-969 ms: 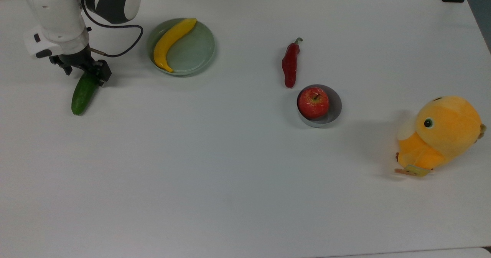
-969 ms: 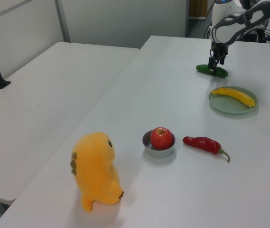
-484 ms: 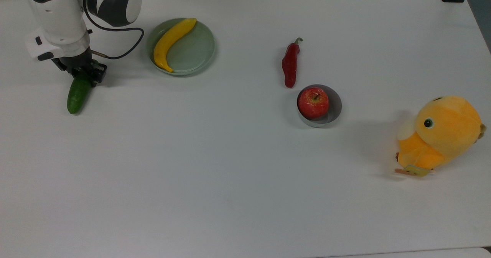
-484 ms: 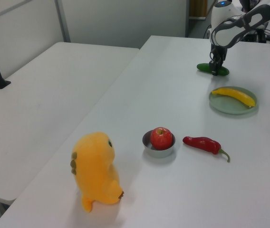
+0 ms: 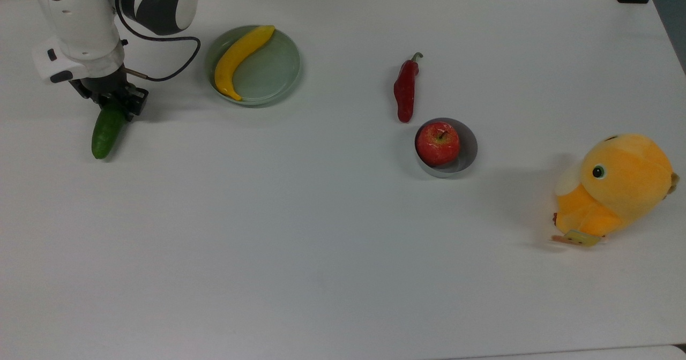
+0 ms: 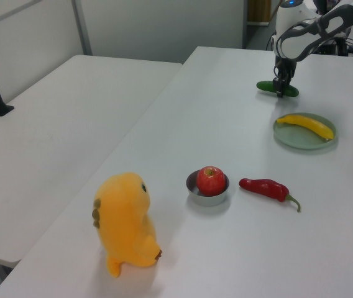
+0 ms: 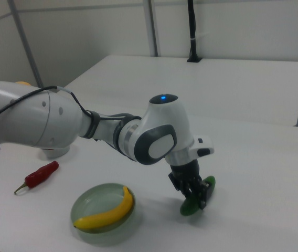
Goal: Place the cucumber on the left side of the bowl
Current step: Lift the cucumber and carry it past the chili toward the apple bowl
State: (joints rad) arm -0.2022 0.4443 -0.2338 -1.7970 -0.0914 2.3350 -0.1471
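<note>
The dark green cucumber (image 5: 103,135) lies near the top view's far left, its middle between the fingers of my gripper (image 5: 114,104), which is shut on it. In the right view the cucumber (image 7: 187,208) sits tilted under the gripper (image 7: 195,195). The left view shows the gripper (image 6: 281,92) at the far end of the table on the cucumber (image 6: 265,85). The small grey metal bowl (image 5: 470,147) holds a red apple (image 5: 438,143) and stands far off toward the top view's right. In the left view the bowl (image 6: 208,199) stands mid-table.
A pale green plate (image 5: 276,73) with a yellow banana (image 5: 238,60) sits just to the top view's right of the gripper. A red chili pepper (image 5: 405,89) lies beside the bowl. An orange plush toy (image 5: 613,186) stands at the top view's right edge.
The fingers have closed in on the cucumber's middle. The cucumber has turned a little and shifted slightly toward the top view's left with the gripper.
</note>
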